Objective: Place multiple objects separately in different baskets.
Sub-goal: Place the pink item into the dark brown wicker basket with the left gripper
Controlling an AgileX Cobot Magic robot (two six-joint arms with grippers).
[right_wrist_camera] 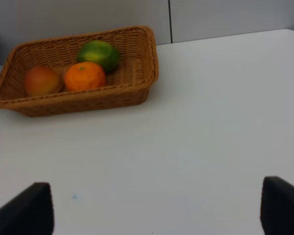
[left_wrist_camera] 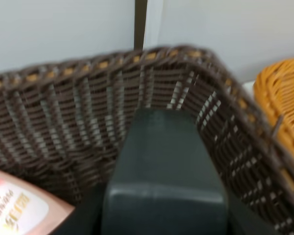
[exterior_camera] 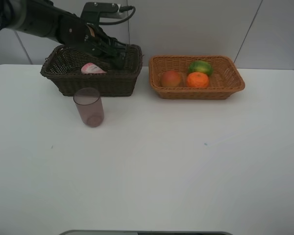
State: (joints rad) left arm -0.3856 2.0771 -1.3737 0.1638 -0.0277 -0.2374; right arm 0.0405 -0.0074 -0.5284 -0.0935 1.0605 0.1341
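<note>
A lab-like test bench: bare white table (exterior_camera: 186, 171), plain grey panelled wall (exterior_camera: 196, 24), staged wicker baskets (exterior_camera: 198, 90)

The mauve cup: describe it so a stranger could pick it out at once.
Start at the dark brown wicker basket at the back left of the white table. Just in front of it, the translucent mauve cup stands upright on the tabletop. It is the only object outside the baskets, and see-through.

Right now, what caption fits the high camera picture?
Left gripper over the dark basket; cup waits outside.
</note>
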